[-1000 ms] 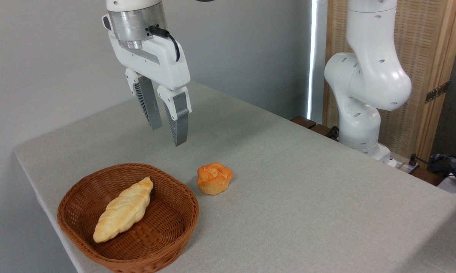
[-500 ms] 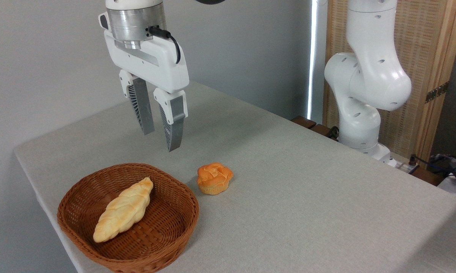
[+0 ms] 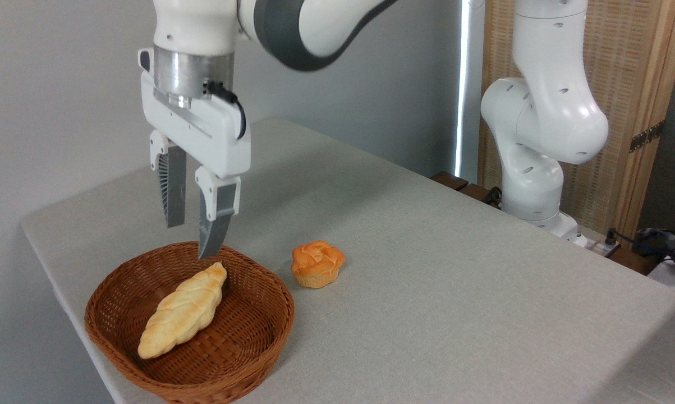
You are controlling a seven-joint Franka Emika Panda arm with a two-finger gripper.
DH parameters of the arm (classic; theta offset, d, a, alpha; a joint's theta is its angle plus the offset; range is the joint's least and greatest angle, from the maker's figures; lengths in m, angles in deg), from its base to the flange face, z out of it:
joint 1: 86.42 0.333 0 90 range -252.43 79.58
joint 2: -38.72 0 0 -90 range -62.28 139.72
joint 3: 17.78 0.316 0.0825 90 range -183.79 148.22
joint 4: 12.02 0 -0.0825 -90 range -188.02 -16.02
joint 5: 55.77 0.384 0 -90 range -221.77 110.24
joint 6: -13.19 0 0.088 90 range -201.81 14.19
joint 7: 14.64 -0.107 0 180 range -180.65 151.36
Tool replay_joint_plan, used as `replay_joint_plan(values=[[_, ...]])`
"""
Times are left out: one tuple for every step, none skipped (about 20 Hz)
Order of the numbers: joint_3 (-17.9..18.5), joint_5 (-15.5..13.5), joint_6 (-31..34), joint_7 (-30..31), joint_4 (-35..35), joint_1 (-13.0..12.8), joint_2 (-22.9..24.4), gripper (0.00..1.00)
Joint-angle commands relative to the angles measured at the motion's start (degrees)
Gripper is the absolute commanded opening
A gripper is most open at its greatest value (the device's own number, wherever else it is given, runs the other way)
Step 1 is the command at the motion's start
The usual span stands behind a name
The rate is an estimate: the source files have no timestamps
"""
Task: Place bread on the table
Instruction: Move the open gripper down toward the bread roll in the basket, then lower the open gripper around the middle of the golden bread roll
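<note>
Grey-beige cloth covers the table point(image 3: 427, 269), which fills most of the view, its rounded corner at about 9 o'clock. White arm point(image 3: 539, 112) stands on its base at the table's 3 o'clock edge, with a slatted wooden screen point(image 3: 640, 73) behind it; it runs up out of view, and a grey-and-white link comes in from the top of the view toward 11 o'clock and ends in a metal wrist above the gripper. Brown wicker basket point(image 3: 242, 342) sits near the table's 7 o'clock edge. Bread point(image 3: 183, 310) lies inside the basket, a long braided loaf, pale golden, running from 7 o'clock to 1 o'clock, its upper tip near the basket's far rim. Gripper point(image 3: 189, 239) hangs above the far rim of the basket, pointing down, jaws parted with a clear gap and nothing between them; the nearer fingertip is just above the loaf's upper tip, and contact cannot be told from this angle. Orange bun point(image 3: 317, 264) rests on the cloth at 3 o'clock of the basket, near it but apart. Dark cables and gear point(image 3: 668, 249) lie off the table at the far 3 o'clock edge.
</note>
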Motion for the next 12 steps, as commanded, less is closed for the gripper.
replay_joint_plan(values=[[0.36,-0.37,-6.70,-0.61,-4.86,-0.87,1.04,1.00],[0.44,-0.37,-8.19,-0.61,-5.65,-0.87,0.95,1.00],[0.53,-0.37,-9.51,-0.52,-6.27,-0.87,0.77,1.00],[0.71,-0.89,-10.14,-0.08,-6.62,-0.79,0.51,1.00],[0.79,-1.94,-10.23,0.18,-6.71,-0.79,0.34,1.00],[0.79,-4.38,-10.41,0.18,-7.41,-0.79,0.16,1.00],[0.88,-6.84,-10.41,0.18,-8.20,-0.79,0.24,1.00],[1.06,-8.52,-10.41,0.36,-8.64,-0.79,0.33,1.00],[1.06,-9.58,-10.49,1.14,-9.34,-0.70,0.33,1.00],[1.06,-10.29,-10.58,3.24,-9.61,-0.70,0.25,1.00],[1.06,-10.47,-10.76,5.35,-9.96,-0.70,0.16,1.00],[1.06,-10.56,-11.45,6.85,-10.31,-0.70,0.07,1.00]])
